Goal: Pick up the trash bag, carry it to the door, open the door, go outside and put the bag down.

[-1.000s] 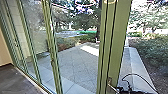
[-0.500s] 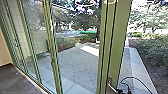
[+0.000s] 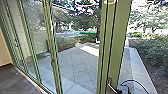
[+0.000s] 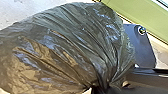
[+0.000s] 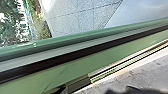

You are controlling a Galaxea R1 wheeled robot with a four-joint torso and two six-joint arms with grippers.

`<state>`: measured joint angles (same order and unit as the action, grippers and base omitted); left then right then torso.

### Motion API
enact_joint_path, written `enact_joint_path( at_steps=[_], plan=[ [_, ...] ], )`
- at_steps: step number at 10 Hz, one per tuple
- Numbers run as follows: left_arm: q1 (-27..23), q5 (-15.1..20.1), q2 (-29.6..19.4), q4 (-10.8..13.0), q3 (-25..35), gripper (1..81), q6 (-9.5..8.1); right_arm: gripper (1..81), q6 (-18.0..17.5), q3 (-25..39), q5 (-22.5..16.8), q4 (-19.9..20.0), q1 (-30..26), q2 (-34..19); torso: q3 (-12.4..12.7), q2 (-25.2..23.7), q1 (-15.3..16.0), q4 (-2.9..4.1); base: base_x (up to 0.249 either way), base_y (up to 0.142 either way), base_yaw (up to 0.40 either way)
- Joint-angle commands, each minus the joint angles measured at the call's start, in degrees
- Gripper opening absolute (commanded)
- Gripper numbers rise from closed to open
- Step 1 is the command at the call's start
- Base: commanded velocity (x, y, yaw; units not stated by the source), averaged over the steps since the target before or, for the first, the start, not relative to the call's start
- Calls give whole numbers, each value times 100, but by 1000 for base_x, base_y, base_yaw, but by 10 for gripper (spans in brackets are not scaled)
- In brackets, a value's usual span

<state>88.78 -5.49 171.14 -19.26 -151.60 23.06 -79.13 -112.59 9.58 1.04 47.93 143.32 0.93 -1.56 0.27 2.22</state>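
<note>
The left gripper's [image 4: 99, 87] jaws pinch the gathered neck of the dark, shiny, crumpled plastic trash bag [image 4: 62, 45]. The dark right gripper [image 3: 119, 90] is near a silver metal handle [image 3: 110, 82] on a thick green door upright [image 3: 118, 37]; I cannot tell how its jaws stand. Beyond the green-framed glass panels [image 3: 37, 37] lie grey paving [image 3: 75, 62], then leafy shrubs [image 3: 155, 50].

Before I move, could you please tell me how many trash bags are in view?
1. The trash bag is in the left wrist view, its gathered plastic partly covering the robot's dark plate. Others may be hidden.
</note>
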Motion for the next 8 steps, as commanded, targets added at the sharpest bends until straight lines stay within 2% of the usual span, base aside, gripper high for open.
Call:
enact_joint_path(
  at_steps=[1,5,8],
  plan=[
    [-295,338,17,1,8,10,14,811,-94,54,-1960,-218,538,182,0,0,0,0,0,0,0],
    [-287,338,8,-7,8,10,14,811,-94,107,-1951,-253,468,182,0,0,2,0,0,0,0],
    [-260,338,-10,-7,8,10,14,811,-94,116,-1872,-227,407,120,-273,0,0,0,0,0,0]
  ],
)
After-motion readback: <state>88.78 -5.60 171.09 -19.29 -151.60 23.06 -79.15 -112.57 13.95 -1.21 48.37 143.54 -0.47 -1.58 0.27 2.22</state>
